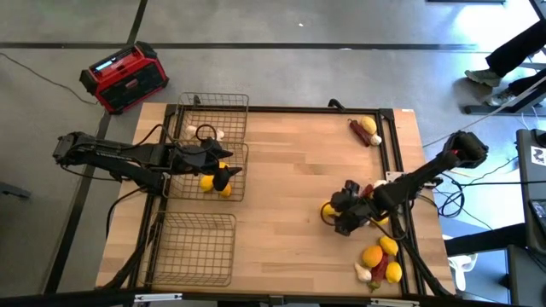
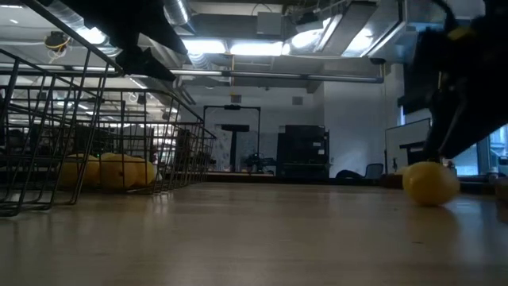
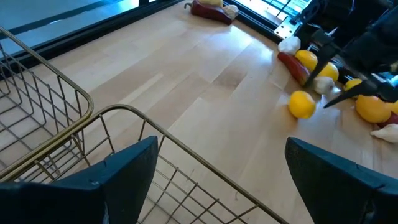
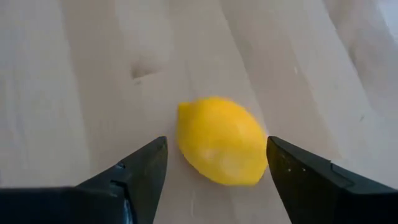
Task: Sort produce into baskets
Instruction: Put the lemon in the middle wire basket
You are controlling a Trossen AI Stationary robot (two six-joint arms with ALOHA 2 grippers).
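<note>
1. The pale wooden worktop (image 1: 290,196) fills the centre of the high view, with three shallow wire-mesh baskets (image 1: 205,162) stacked down its left side; the middle one already holds yellow lemons.
2. The left gripper (image 1: 223,173) hangs over that middle basket with its fingers spread wide and nothing between them.
3. The right gripper (image 4: 217,163), at centre right of the high view, stands released, one finger on each side of a smooth yellow lemon (image 4: 222,140) that lies on the worktop; neither finger appears to touch it.
4. More produce (image 1: 380,260) lies heaped at the lower right and a little at the upper right.
5. To grasp well, I judge the right gripper should settle lower, keep the lemon centred, and close gently so the rounded skin does not squirt sideways.
</note>
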